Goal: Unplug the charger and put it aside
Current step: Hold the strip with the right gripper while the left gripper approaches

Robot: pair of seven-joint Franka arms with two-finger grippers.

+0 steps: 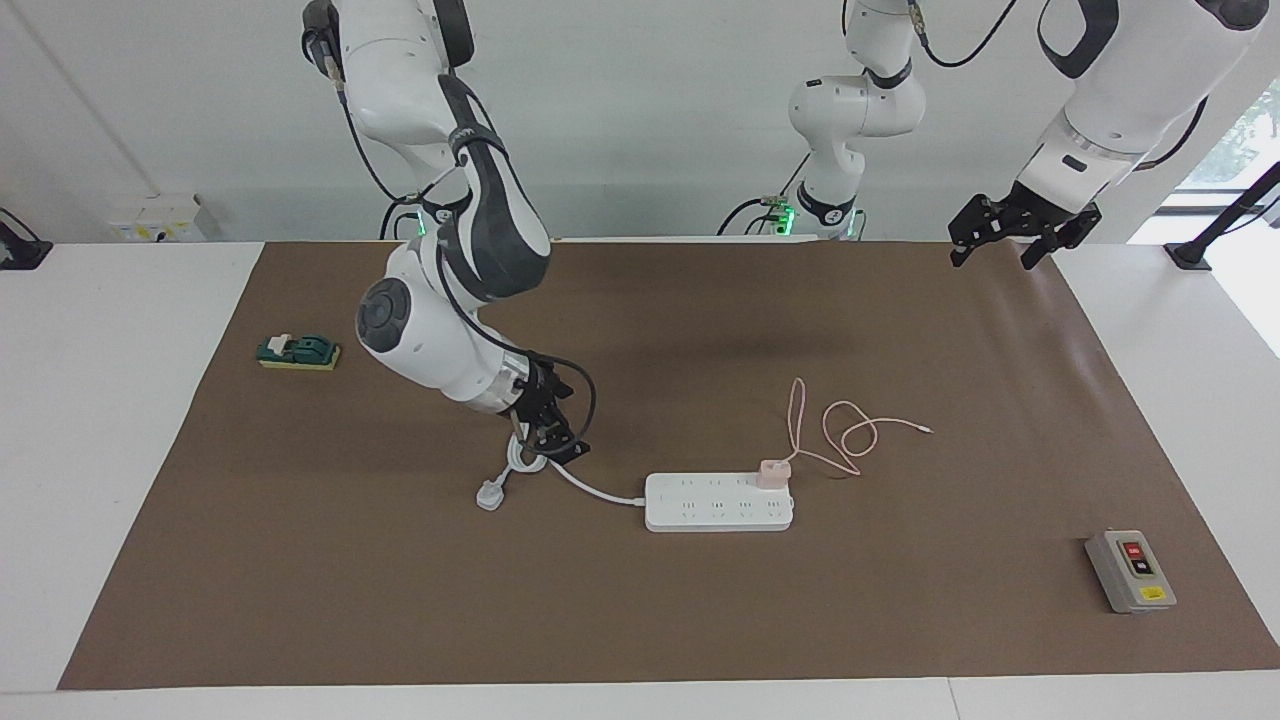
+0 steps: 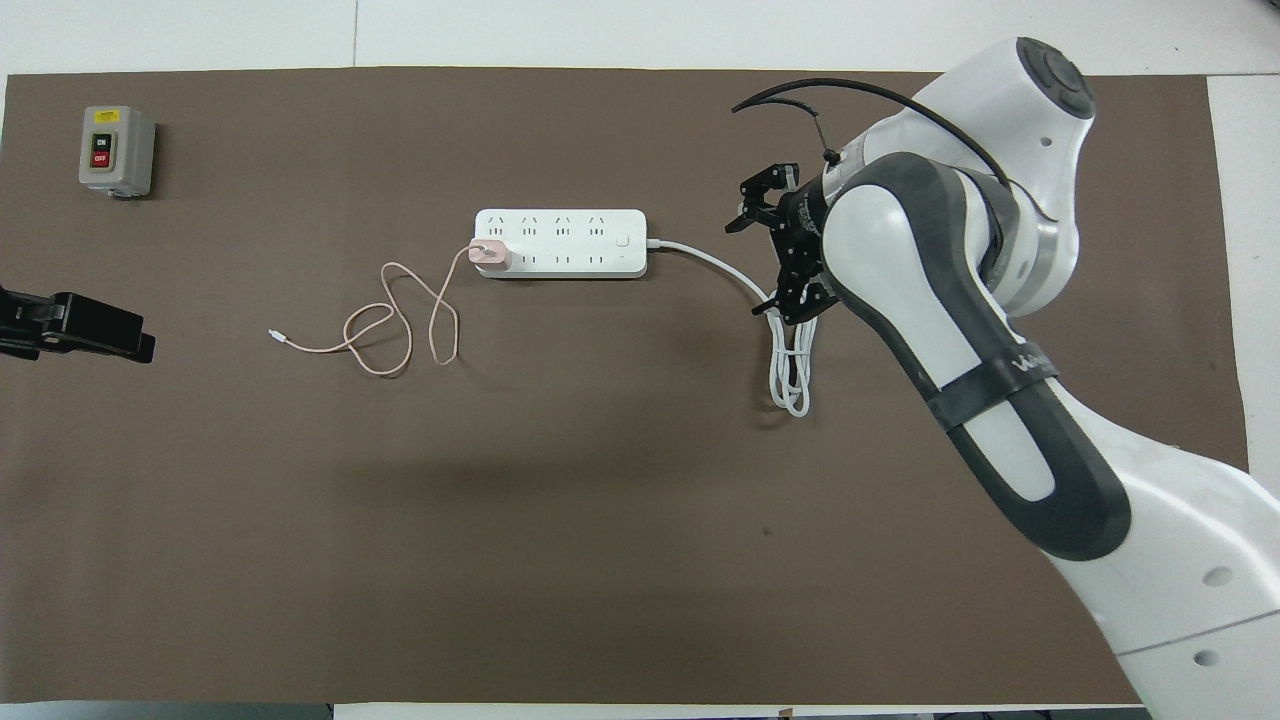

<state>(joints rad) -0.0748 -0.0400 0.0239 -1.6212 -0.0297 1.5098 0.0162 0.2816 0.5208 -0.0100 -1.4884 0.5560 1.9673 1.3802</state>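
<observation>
Facing view: the charger (image 1: 773,474) sits plugged into the power strip (image 1: 719,502), in a socket at the strip's end toward the left arm, on the side nearer the robots. Its thin pink cable (image 1: 845,430) lies in loose loops on the brown mat (image 1: 640,600), trailing toward the left arm's end of the table (image 1: 100,400). The strip's thick white cord (image 1: 590,488) runs toward the right arm's end and finishes in a white plug (image 1: 490,495) on the mat.

The right hand (image 1: 553,440) is low over the bundled part of that cord; the arm hides much of the bundle in this view, and whether it touches the cord cannot be told. In the overhead view its 2 fingers look spread apart, holding nothing.

The left hand (image 1: 1005,238) waits raised over the middle of the mat's end, fingers spread and empty; the overhead view cuts it off at the edge.

A grey switch box (image 1: 1130,571) and a green block (image 1: 298,351) lie well apart from the strip.
</observation>
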